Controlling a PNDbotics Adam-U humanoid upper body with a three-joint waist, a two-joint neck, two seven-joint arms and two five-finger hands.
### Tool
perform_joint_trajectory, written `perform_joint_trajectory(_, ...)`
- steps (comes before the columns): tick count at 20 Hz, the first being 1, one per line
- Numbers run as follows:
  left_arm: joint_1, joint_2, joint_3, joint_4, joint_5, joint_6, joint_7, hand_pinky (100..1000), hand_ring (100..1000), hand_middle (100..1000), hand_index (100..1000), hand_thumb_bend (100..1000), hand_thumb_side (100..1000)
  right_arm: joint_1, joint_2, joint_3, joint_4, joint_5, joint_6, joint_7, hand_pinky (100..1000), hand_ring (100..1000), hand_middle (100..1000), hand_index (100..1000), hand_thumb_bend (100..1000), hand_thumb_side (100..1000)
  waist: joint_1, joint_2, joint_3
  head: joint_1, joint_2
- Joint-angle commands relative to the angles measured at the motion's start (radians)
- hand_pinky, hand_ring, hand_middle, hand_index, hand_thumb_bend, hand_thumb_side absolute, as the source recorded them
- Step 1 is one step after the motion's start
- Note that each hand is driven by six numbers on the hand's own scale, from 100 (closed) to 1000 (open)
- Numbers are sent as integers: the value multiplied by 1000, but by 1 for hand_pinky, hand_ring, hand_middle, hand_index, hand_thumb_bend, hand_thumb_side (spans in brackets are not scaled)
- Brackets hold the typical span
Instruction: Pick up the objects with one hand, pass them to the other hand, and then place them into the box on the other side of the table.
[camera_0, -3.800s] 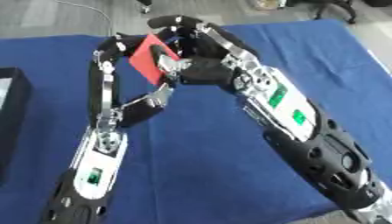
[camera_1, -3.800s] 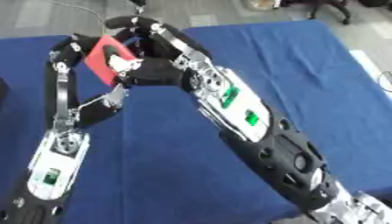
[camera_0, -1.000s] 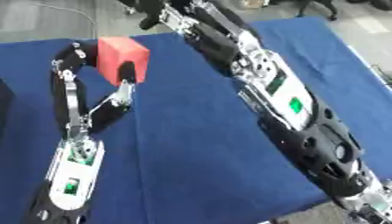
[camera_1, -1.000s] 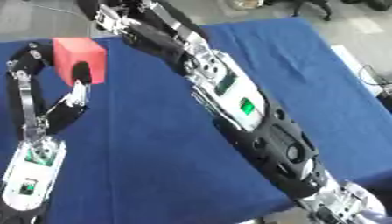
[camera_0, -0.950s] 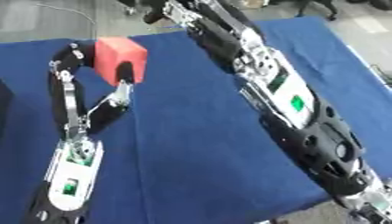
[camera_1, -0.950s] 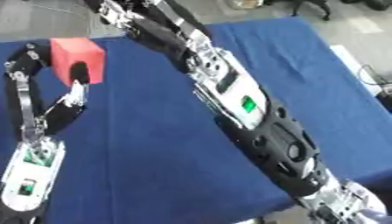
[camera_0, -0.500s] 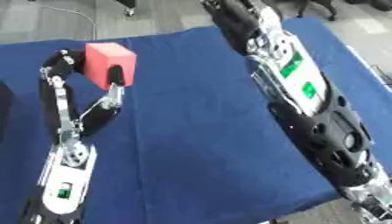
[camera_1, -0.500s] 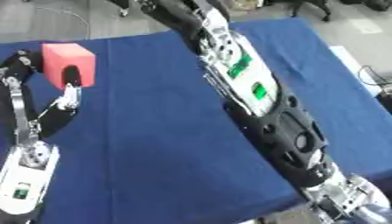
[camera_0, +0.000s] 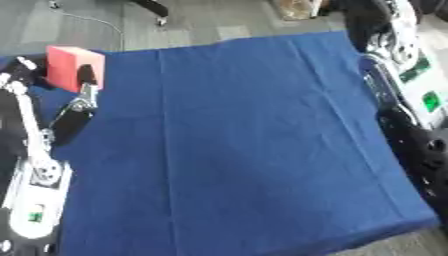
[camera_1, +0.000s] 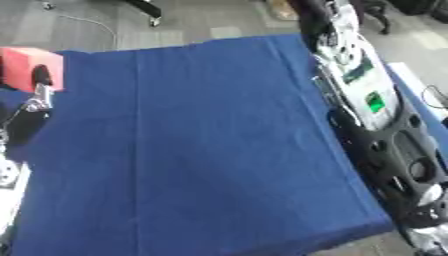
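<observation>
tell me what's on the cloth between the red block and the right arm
Nothing: between the red block, held in the left robot hand, and the right arm, only bare blue cloth shows in the left eye view.

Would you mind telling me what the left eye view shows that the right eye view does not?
Only the left eye view shows the left arm's lower part and a black finger left of the red block. Only the right eye view shows the right arm down to the lower edge. Both share the block in the left hand and the blue cloth.
</observation>
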Motion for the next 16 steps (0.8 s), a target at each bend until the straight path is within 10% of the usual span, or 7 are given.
perform_joint_trajectory(1, -2, 97, 50, -89, 32, 92, -35, 425, 488, 454, 560, 100, 467, 36, -27, -24, -20, 38, 13, -29, 952, 699, 726, 926, 275, 587, 19, -34, 1, 47, -3)
perform_joint_trajectory(10, 72, 323, 158, -184, -77, 258, -221, 492, 515, 485, 602, 100, 313, 173, 66, -9, 13, 197, 21, 49, 955, 690, 720, 925, 214, 627, 38, -41, -1, 306, -3)
perform_joint_trajectory(16, 103, 409, 187, -106, -225, 275, -403, 610, 546, 520, 648, 100, 257, 203, 135, -21, 89, 264, -11, 88, 954, 683, 715, 925, 184, 632, 43, -38, -9, 384, -3)
